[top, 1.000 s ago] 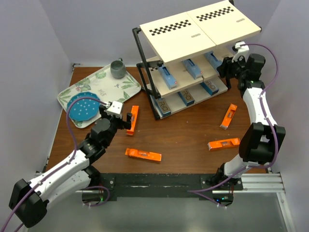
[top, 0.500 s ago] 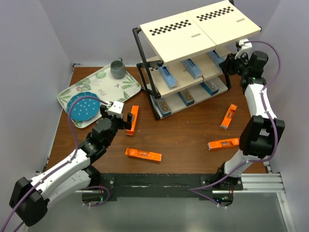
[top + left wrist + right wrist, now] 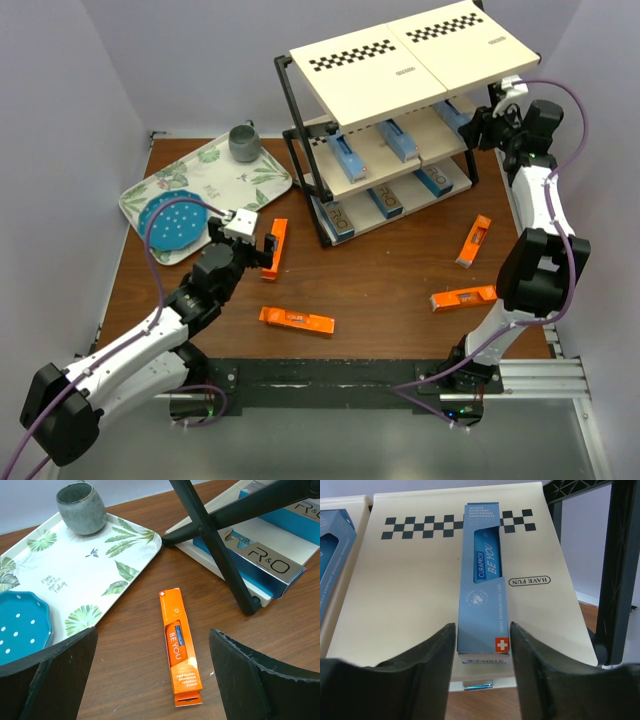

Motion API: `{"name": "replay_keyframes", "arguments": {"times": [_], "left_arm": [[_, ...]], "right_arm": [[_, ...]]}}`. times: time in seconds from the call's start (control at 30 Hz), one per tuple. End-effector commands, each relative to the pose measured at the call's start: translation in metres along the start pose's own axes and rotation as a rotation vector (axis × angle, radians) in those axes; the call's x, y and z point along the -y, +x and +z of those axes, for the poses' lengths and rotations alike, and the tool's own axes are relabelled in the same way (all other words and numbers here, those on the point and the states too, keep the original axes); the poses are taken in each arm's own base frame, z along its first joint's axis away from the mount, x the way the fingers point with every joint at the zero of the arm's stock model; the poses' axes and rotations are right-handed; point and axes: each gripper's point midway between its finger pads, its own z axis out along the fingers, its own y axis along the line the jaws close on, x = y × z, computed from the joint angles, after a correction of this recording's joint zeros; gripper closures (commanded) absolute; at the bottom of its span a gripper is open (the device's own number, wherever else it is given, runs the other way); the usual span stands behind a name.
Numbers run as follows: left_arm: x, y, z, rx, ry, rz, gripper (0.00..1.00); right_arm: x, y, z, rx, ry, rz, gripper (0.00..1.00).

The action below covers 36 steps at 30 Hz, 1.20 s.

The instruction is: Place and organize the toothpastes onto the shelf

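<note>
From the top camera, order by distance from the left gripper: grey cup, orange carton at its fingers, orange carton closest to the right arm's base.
1. Orange carton at the fingers, just ahead of the left gripper.
2. Grey cup, on the tray.
3. Orange carton by the right base, far right.

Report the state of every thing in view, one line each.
left gripper: open, hovering over an orange carton.
orange carton: flat on the table, not held.
right gripper: jaws flank the blue carton's lower end; grip unclear.
blue carton: lying on the shelf's middle board.
other orange cartons: flat on the table.
cup: upright on the tray.
</note>
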Motion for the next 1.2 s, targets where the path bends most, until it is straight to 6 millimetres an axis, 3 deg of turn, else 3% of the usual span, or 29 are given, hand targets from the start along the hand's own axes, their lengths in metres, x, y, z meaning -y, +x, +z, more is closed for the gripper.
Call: {"name": "replay_keyframes", "arguments": {"times": [0.0, 0.17, 0.23, 0.27, 0.33, 0.37, 0.43, 0.47, 0.53, 0.57, 0.6, 0.63, 0.73, 0.8, 0.83, 0.9, 0.93, 1.0, 1.17], "left_arm": [[-0.001, -0.007, 0.002, 0.03, -0.007, -0.013, 0.02], [0.005, -0.005, 0.005, 0.012, 0.01, -0.037, 0.01], [0.007, -0.005, 0.006, -0.001, 0.008, -0.07, 0.01], [0.004, 0.0, 0.008, -0.019, -0.014, -0.081, 0.01], [0.004, 0.003, 0.011, -0.049, -0.041, -0.137, 0.01], [0.002, 0.011, 0.014, -0.081, -0.065, -0.143, 0.01], [0.004, 0.016, 0.017, -0.119, -0.085, -0.188, 0.01], [0.004, 0.022, 0.02, -0.143, -0.1, -0.194, 0.01], [0.008, 0.024, 0.025, -0.156, -0.103, -0.223, 0.01], [0.009, 0.031, 0.029, -0.179, -0.104, -0.224, 0.01], [0.01, 0.032, 0.032, -0.186, -0.108, -0.232, 0.01], [0.01, 0.031, 0.037, -0.19, -0.114, -0.25, 0.01], [0.004, 0.038, 0.052, -0.23, -0.153, -0.274, 0.01], [0.004, 0.044, 0.062, -0.265, -0.158, -0.271, 0.02], [0.002, 0.047, 0.066, -0.279, -0.17, -0.271, 0.02], [0.002, 0.063, 0.073, -0.343, -0.181, -0.252, 0.02], [0.003, 0.06, 0.078, -0.346, -0.18, -0.254, 0.02], [0.005, 0.077, 0.084, -0.408, -0.171, -0.237, 0.03], [0.016, 0.094, 0.098, -0.478, -0.122, -0.185, 0.12]], "right_arm": [[-0.007, -0.032, -0.013, 0.061, -0.012, -0.048, 0.37], [-0.02, -0.044, -0.041, 0.096, 0.026, -0.053, 0.22], [-0.023, -0.045, -0.05, 0.105, 0.047, -0.038, 0.18], [-0.027, -0.036, -0.055, 0.091, 0.058, -0.021, 0.16], [-0.03, -0.051, -0.075, 0.14, 0.112, -0.014, 0.1], [-0.032, -0.038, -0.078, 0.128, 0.126, 0.014, 0.09], [-0.046, -0.055, -0.098, 0.214, 0.143, 0.057, 0.07], [-0.052, -0.035, -0.098, 0.197, 0.169, 0.096, 0.05], [-0.07, -0.046, -0.113, 0.265, 0.202, 0.108, 0.02], [-0.089, -0.029, -0.109, 0.246, 0.193, 0.133, 0.02], [-0.101, -0.027, -0.111, 0.255, 0.176, 0.15, 0.02], [-0.125, -0.019, -0.114, 0.25, 0.134, 0.153, 0.02], [-0.155, 0.004, -0.125, 0.226, 0.117, 0.193, 0.02], [-0.166, 0.015, -0.132, 0.21, 0.092, 0.231, 0.02], [-0.173, 0.03, -0.134, 0.175, 0.077, 0.247, 0.02], [-0.182, 0.034, -0.146, 0.175, 0.056, 0.25, 0.02], [-0.186, 0.049, -0.148, 0.138, 0.048, 0.256, 0.02], [-0.188, 0.05, -0.159, 0.148, 0.049, 0.239, 0.02], [-0.192, 0.067, -0.172, 0.11, 0.047, 0.208, 0.02]]}}
